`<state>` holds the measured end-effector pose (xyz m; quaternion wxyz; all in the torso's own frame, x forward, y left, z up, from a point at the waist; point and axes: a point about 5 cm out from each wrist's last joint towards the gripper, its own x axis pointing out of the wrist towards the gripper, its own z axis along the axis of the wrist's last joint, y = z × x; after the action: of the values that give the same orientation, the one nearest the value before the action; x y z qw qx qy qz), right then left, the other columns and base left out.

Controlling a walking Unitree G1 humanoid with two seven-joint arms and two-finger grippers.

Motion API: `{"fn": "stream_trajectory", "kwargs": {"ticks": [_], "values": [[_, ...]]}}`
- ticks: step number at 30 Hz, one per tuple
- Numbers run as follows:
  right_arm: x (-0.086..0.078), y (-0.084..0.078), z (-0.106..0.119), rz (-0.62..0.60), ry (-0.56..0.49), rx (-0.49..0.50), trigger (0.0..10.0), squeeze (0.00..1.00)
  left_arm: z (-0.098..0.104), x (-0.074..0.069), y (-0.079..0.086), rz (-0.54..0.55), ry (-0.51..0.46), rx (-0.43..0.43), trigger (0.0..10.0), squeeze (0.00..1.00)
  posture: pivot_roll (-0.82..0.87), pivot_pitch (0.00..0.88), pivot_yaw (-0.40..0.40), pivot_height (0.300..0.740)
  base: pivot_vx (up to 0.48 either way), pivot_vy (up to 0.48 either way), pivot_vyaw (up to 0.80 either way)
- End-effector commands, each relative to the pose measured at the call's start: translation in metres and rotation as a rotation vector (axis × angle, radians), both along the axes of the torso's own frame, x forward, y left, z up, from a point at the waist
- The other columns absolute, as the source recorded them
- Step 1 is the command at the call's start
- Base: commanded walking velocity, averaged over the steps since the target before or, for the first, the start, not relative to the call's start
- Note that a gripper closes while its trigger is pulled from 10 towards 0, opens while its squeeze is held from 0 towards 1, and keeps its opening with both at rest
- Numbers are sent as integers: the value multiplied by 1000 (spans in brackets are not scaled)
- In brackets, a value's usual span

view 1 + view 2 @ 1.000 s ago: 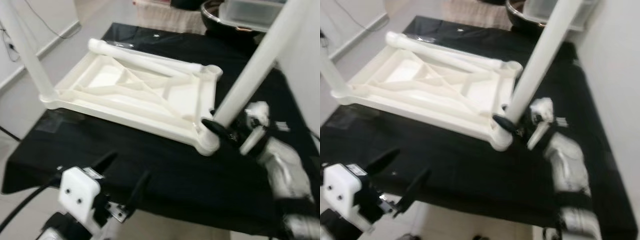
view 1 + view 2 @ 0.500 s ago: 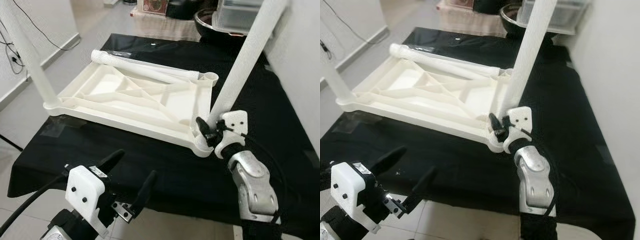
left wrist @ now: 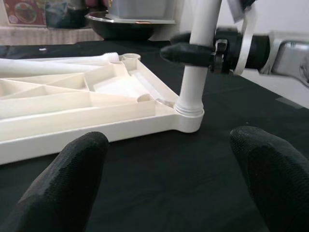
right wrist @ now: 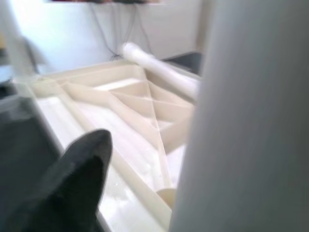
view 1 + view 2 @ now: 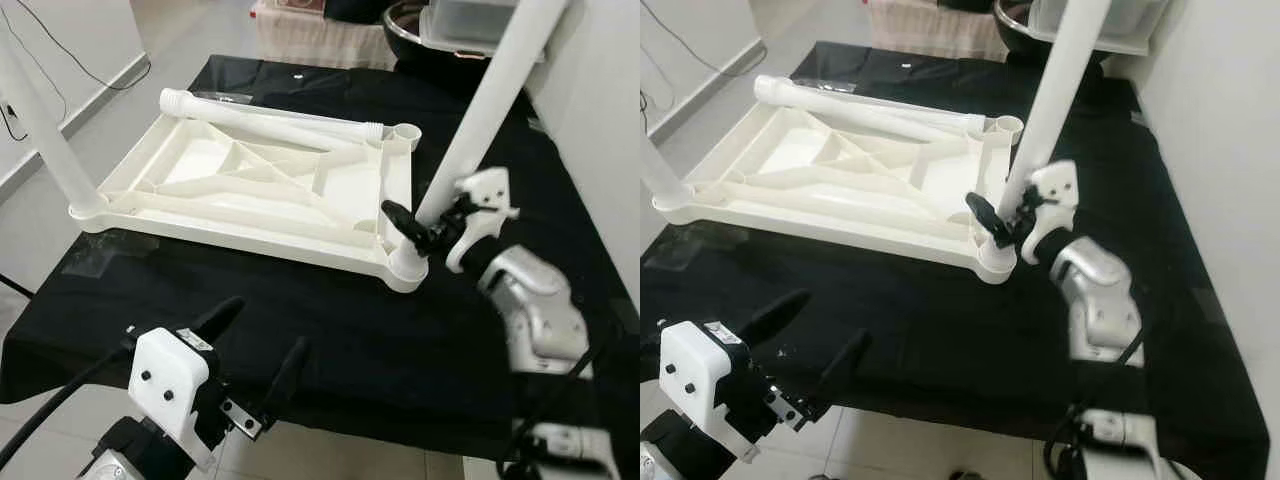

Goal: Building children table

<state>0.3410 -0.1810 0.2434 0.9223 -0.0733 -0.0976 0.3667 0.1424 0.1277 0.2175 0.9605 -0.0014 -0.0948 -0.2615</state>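
We see a cream-white tabletop [image 5: 250, 190] with white legs [image 5: 485, 110] on a black-covered table [image 5: 330, 320]; our fingers [image 5: 400, 222] are black, arms silver.

Upturned white tabletop [image 5: 250, 190] with upright corner leg [image 5: 480, 120]

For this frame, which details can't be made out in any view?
- Top of the standing leg that the right tool holds: cut by the eye views' upper edge.
- Far finger of the right tool: behind that leg.
- Leg's seating in the tabletop's corner socket: thread hidden inside.
- Right wrist view: blurred, leg blocks much.
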Motion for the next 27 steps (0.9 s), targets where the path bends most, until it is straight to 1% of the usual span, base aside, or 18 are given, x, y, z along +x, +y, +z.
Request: {"fn": "stream_trajectory", "kwargs": {"ticks": [1,3,4,7,9,11,13,14,15,16,17,18,21,23,24,25,26,27], "values": [[3,10,1,170,8,-51,10000,0,-2,-2,-1,-13,23,-3,10000,0,201,205,-69,740,0,0,0],[4,11,3,198,9,-63,10000,0,-2,-2,-1,-13,24,-4,10000,0,201,205,-69,740,0,0,0],[11,11,9,310,34,-105,10000,0,-2,-2,-1,-12,24,-4,10000,0,217,213,-74,740,0,0,0],[13,10,13,422,59,-135,10000,0,-3,-3,-1,-8,23,-3,10000,0,223,216,-76,740,0,0,0],[13,10,14,446,67,-136,10000,0,-3,-3,0,-6,23,-3,10000,0,223,217,-77,740,0,0,0],[18,9,18,467,67,-140,10000,0,-2,-3,0,-2,23,-4,10000,0,229,221,-78,740,0,0,0],[19,9,20,475,66,-140,10000,0,-2,-3,0,-2,22,-5,10000,0,229,221,-78,740,0,0,0],[20,8,21,485,66,-131,2196,0,-2,-3,0,-2,22,-6,10000,0,232,223,-80,740,0,0,0],[20,8,21,485,66,-131,2196,0,-2,-3,0,-2,22,-6,10000,0,232,223,-80,740,0,0,0],[21,6,22,490,71,-123,0,0,-2,-3,0,-1,21,-7,10000,0,232,223,-80,740,0,0,0],[21,4,22,494,75,-118,0,0,-2,-3,-1,-1,21,-8,10000,0,229,224,-80,740,0,0,0],[21,-2,17,491,89,-116,0,0,-2,-2,-1,-3,22,-10,10000,0,225,224,-80,740,0,0,0],[20,-5,14,492,98,-114,0,0,-2,-2,-1,-4,22,-11,10000,0,221,223,-81,740,0,0,0],[17,-15,8,478,115,-108,0,0,-1,-2,-2,-4,21,-12,10000,0,220,223,-82,740,0,0,0],[17,-15,8,478,115,-108,0,0,-1,-2,-2,-4,21,-12,10000,0,220,223,-82,740,0,0,0],[15,-22,4,455,124,-99,0,0,-1,-2,-2,-4,21,-13,10000,0,210,221,-84,740,0,0,0],[7,-37,-6,392,140,-68,0,0,-1,-1,-2,-3,21,-14,10000,0,206,221,-83,740,0,0,0],[3,-40,-11,373,147,-56,0,0,-1,-1,-2,-2,21,-16,10000,0,198,220,-83,740,0,0,0]]}}
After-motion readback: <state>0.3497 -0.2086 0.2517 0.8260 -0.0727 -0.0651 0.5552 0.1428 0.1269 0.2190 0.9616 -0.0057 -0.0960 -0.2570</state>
